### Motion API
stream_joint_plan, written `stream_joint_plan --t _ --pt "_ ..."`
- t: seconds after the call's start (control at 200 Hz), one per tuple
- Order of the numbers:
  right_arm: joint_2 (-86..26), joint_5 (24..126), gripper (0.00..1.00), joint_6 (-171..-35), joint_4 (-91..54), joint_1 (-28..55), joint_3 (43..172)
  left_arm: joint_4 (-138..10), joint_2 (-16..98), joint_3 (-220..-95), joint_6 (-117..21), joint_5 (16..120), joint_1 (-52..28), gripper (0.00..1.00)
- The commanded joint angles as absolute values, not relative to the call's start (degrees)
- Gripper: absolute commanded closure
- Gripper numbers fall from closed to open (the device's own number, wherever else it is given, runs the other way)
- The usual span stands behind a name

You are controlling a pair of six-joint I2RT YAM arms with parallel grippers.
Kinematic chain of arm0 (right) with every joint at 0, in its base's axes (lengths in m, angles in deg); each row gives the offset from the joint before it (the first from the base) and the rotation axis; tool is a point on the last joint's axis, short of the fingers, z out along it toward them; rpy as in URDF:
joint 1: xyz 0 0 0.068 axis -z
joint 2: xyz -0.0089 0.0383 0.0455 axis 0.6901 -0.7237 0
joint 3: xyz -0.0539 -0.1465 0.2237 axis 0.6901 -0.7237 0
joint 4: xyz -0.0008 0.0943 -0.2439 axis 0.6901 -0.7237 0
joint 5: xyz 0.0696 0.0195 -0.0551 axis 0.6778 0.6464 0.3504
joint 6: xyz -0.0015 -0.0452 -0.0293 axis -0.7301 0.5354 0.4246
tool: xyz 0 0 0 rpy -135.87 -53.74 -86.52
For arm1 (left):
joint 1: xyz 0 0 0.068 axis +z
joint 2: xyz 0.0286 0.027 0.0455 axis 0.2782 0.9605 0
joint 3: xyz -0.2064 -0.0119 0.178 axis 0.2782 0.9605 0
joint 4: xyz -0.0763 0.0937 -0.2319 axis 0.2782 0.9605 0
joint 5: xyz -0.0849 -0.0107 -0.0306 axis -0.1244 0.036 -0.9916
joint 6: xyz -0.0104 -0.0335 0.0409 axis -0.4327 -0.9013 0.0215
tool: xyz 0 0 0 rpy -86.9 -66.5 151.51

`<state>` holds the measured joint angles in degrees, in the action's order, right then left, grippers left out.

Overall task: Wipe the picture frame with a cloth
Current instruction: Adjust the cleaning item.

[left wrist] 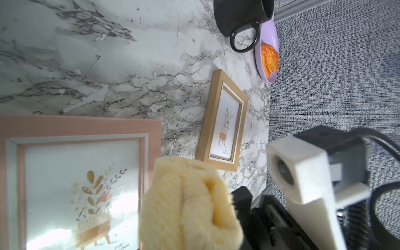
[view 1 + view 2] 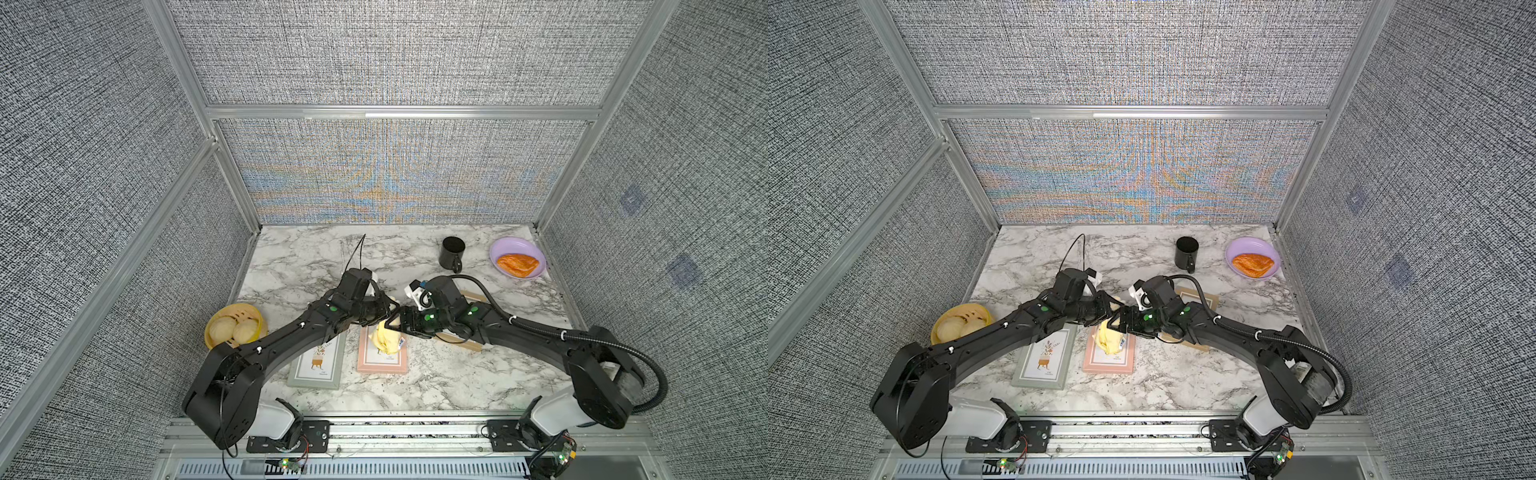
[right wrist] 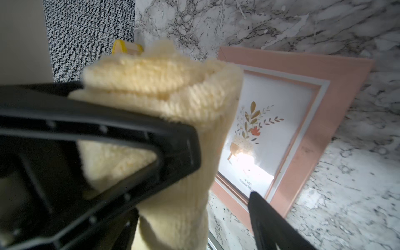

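A pale-yellow cloth (image 2: 384,338) (image 2: 1108,338) hangs bunched over the top half of a pink picture frame (image 2: 380,368) (image 2: 1106,365) lying flat mid-table. Its lower end and tag hang above the glass. My left gripper (image 2: 388,309) (image 2: 1111,309) holds the cloth's upper end. In the left wrist view the cloth (image 1: 188,205) hides the jaws, beside the pink frame (image 1: 75,127). My right gripper (image 2: 395,322) (image 2: 1121,322) (image 3: 223,168) faces it, jaws wide apart. The cloth (image 3: 173,97) hangs between them above the pink frame (image 3: 303,129).
A grey-green frame (image 2: 316,365) (image 2: 1042,363) lies left of the pink one. A wooden frame (image 2: 471,297) (image 1: 223,121) lies partly under the right arm. Back right stand a black mug (image 2: 452,251) and a purple plate (image 2: 498,245) with a pastry. A yellow basket (image 2: 232,309) of buns sits left.
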<state>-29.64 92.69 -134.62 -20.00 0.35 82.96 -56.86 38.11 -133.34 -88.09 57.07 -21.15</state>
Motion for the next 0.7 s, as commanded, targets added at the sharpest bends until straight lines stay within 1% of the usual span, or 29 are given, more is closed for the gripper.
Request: stream_joint_plan --t 0.0,0.075,0.12,0.2,0.295,0.365,0.415,0.475,0.531,0.581,0.696 --pt "-30.79 94.5 0.24 -138.24 -7.84 0.14 82.24 -61.67 37.88 -132.6 -90.37 52.64 -21.29 0.77" --pt "-31.47 94.82 0.32 -139.96 -3.19 0.1 81.31 -63.35 37.79 -131.58 -91.32 52.26 -21.3 0.77" --pt "-31.65 94.84 0.42 -140.2 -1.26 0.11 80.81 -63.65 37.61 -130.97 -91.54 52.39 -21.29 0.78" --pt "-31.63 94.9 0.54 -142.97 2.71 0.05 79.77 -63.89 37.19 -129.98 -91.89 52.83 -21.29 0.78" --pt "-31.84 95.6 0.75 -143.95 6.24 -0.04 79.04 -64.62 37.3 -129.26 -92.37 52.85 -21.26 0.78" --pt "-31.38 95.18 0.91 -143.72 5.29 0.0 78.93 -64.34 37.58 -129.02 -92.17 53.07 -21.16 0.78" --pt "-30.79 94.56 1.0 -143.11 3.42 0.02 79.06 -63.13 37.69 -129.07 -91.79 53.69 -20.86 0.76" --pt "-29.79 93.49 1.0 -141.83 -1.37 0.07 79.51 -60.47 37.32 -129.57 -90.6 54.82 -19.76 0.7" --pt "-28.64 92.09 1.0 -141.17 -6.5 0.18 79.84 -57.05 36.61 -130.25 -89.0 56.17 -18.04 0.59" --pt "-27.42 90.81 1.0 -137.98 -12.83 0.41 80.24 -53.14 35.86 -131.34 -87.31 57.27 -16.05 0.51" --pt "-24.47 88.48 1.0 -135.23 -22.97 1.16 80.37 -45.97 33.78 -133.5 -83.09 59.73 -11.35 0.39"
